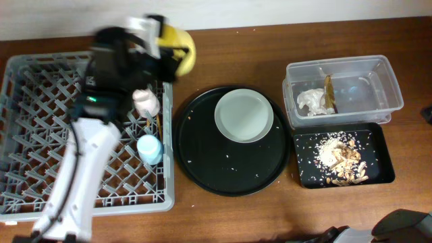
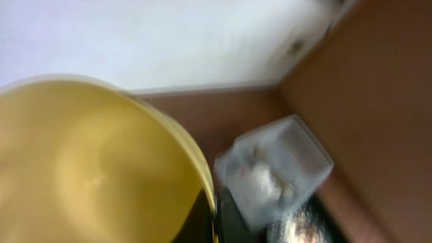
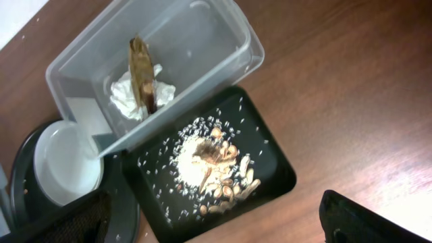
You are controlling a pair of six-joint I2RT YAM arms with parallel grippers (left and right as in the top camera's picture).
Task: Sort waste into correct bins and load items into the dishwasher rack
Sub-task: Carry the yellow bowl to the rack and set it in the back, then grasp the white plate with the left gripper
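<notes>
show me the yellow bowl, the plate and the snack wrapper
yellow bowl (image 2: 88, 169), left wrist view, middle of its yellow surface
plate (image 1: 244, 116), overhead view, centre
snack wrapper (image 3: 140, 67), right wrist view, mid-strip

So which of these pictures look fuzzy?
Left wrist view: the yellow bowl fills the lower left of the frame, smeared, and the clear tub behind it is soft; overhead view: the left arm is blurred near the bowl; right wrist view: sharp, the crumbs show clearly.

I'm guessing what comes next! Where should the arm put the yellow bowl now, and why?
Probably lower the round yellow bowl into the big grey pegged plastic rack: the left claw seems to hold it beside the rack's far corner, and the small pink cup and small light-blue cup already sit there.
</notes>
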